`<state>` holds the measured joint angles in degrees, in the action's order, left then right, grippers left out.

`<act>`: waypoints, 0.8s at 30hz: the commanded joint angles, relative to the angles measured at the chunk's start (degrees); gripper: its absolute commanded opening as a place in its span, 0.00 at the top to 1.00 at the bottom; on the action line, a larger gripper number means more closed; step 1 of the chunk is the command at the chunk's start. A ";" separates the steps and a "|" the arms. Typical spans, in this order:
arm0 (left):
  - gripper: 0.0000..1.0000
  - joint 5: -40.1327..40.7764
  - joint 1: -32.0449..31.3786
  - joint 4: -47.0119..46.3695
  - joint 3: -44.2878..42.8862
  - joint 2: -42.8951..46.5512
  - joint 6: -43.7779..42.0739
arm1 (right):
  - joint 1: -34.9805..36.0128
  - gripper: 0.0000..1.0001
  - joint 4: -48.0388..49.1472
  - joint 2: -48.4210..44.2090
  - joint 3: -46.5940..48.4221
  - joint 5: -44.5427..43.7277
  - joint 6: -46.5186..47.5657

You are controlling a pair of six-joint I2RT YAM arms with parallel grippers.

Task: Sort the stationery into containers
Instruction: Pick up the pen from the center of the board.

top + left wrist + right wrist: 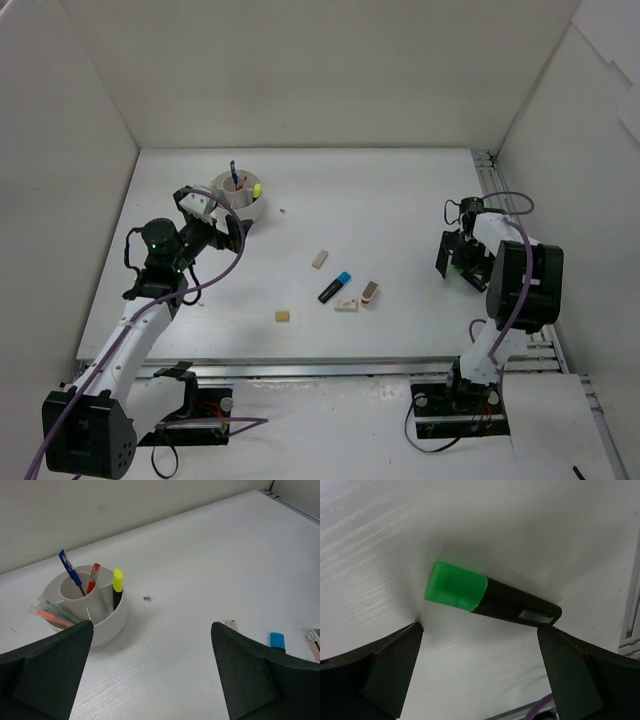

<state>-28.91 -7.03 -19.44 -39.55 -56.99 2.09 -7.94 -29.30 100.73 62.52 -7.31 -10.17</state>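
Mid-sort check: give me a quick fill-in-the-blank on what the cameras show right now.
The barcoded marker lying under the right gripper has a ____ cap.
The upright marker in the white pot has a ____ cap.
The left gripper holds ____.
The blue-capped marker lies on the ____, outside the pot.
Missing words: green; yellow; nothing; table.

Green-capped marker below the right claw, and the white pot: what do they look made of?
Green-capped marker: likely hard plastic; the black barrel shows a soft sheen and a printed barcode, the cap looks smooth, satin green. White pot: probably moulded plastic, matt to slightly glossy, judging by its thin, even walls and dividers.
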 commanded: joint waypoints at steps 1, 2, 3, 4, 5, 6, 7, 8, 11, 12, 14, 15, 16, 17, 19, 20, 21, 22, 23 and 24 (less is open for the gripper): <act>0.00 -0.80 0.00 -3.76 -1.14 0.74 1.17 | -1.02 0.02 -4.09 3.67 4.27 -2.27 2.35; 0.00 -0.98 0.00 -3.33 -1.49 0.74 0.99 | -0.93 0.02 -5.14 5.08 5.15 -2.44 2.53; 0.00 -1.24 0.00 -3.06 -1.76 0.74 0.73 | -1.19 0.02 -5.33 5.27 5.41 -2.79 2.88; 0.00 -1.33 0.00 -2.97 -2.02 0.57 0.38 | -1.37 0.02 -5.24 5.27 5.50 -3.49 3.58; 0.00 -1.33 0.00 -2.62 -2.63 0.57 0.29 | -2.07 0.02 -5.24 5.18 5.59 -3.41 3.67; 0.00 -1.42 0.00 -2.44 -2.81 0.57 -0.06 | -2.42 0.02 -5.15 5.27 5.51 -2.98 4.11; 0.00 -1.59 0.00 -2.36 -3.07 0.65 -0.33 | -2.77 0.02 -5.15 5.36 5.77 -2.01 4.28; 0.00 -1.77 0.00 -2.44 -3.08 0.74 -0.42 | -3.04 0.02 -5.15 5.88 6.12 -1.57 4.55; 0.00 -1.59 0.00 -2.44 -2.99 1.27 -0.68 | -3.22 0.06 -5.33 6.67 7.17 0.10 6.21; 0.00 -1.24 0.00 -2.36 -2.90 1.70 -0.86 | -3.39 0.25 -5.42 6.76 7.35 1.06 6.92; 0.00 -0.80 0.00 -2.27 -2.47 2.23 -1.03 | -3.48 0.48 -5.42 6.67 7.35 4.05 7.62; 0.00 -0.45 0.00 -2.35 -2.37 2.76 -1.03 | -3.57 0.61 -5.33 6.59 7.44 5.28 8.50; 0.00 -0.45 0.00 -2.44 -2.11 3.11 -1.12 | -3.57 0.65 -5.33 6.59 7.53 6.68 8.85; 0.00 -0.45 0.00 -2.70 -2.02 3.29 -1.12 | -3.48 0.69 -5.24 6.41 7.53 6.87 9.03; 0.00 -0.54 0.00 -2.79 -1.85 4.16 -1.12 | -3.57 0.81 -5.24 6.50 7.70 8.87 9.29; 0.00 -0.62 0.00 -2.97 -1.76 4.34 -1.12 | -3.48 0.85 -5.33 6.41 7.70 9.50 9.30; 0.00 -0.71 0.00 -3.32 -1.58 4.43 -0.95 | -3.48 0.89 -5.16 6.06 7.70 11.68 9.56; 0.00 -0.63 0.00 -3.32 -1.67 4.52 -0.68 | -3.57 0.94 -5.07 5.71 7.70 13.36 9.65; 0.00 -0.71 0.00 -3.06 -1.76 4.35 -0.51 | -3.39 1.00 -4.72 5.19 7.53 14.68 9.56; 0.00 -0.63 0.00 -2.80 -2.02 4.26 -0.24 | -3.31 1.00 -4.37 4.48 7.35 15.91 9.65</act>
<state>-29.08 -7.03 -18.74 -39.00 -53.36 1.91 -11.22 -32.97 107.46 69.06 1.87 -1.43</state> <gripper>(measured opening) 0.996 0.150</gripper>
